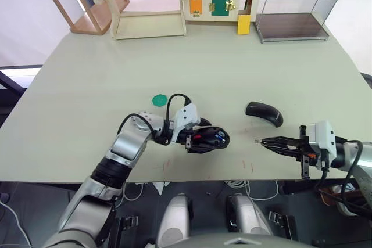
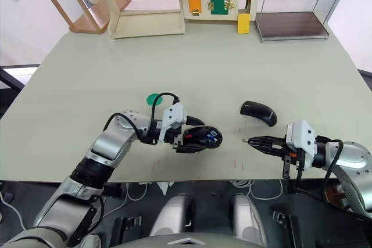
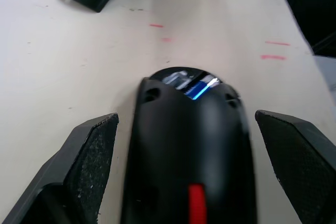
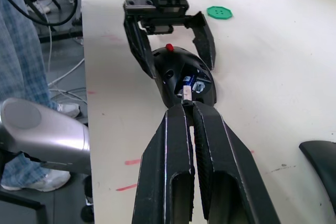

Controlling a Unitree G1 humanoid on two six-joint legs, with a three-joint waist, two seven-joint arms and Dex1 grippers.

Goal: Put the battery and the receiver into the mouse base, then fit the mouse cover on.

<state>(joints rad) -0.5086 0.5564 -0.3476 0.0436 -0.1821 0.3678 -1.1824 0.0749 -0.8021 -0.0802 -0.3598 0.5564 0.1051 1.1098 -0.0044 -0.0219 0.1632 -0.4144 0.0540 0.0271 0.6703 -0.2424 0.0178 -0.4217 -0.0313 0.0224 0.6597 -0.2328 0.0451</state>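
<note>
The black mouse base point(image 1: 213, 141) lies near the table's front edge with its red part point(image 3: 196, 203) showing. The blue battery point(image 1: 221, 136) sits in its hollow. My left gripper point(image 1: 203, 137) is open and straddles the base, with a gap between each finger and the base. To the right, my right gripper point(image 1: 260, 141) points at the base. It is shut on a small pale piece at its tips, the receiver point(image 4: 187, 93), a short way from the base's open end. The glossy mouse cover point(image 1: 264, 112) lies just behind the right gripper.
A green octagonal piece point(image 1: 159, 100) lies behind the left arm. Wooden shelves point(image 1: 145, 4), a lock board point(image 1: 218, 1) and a wire rack point(image 1: 293, 10) line the far edge. A person's legs point(image 4: 18, 51) stand beside the table. Faint red marks point(image 1: 251, 166) dot the front.
</note>
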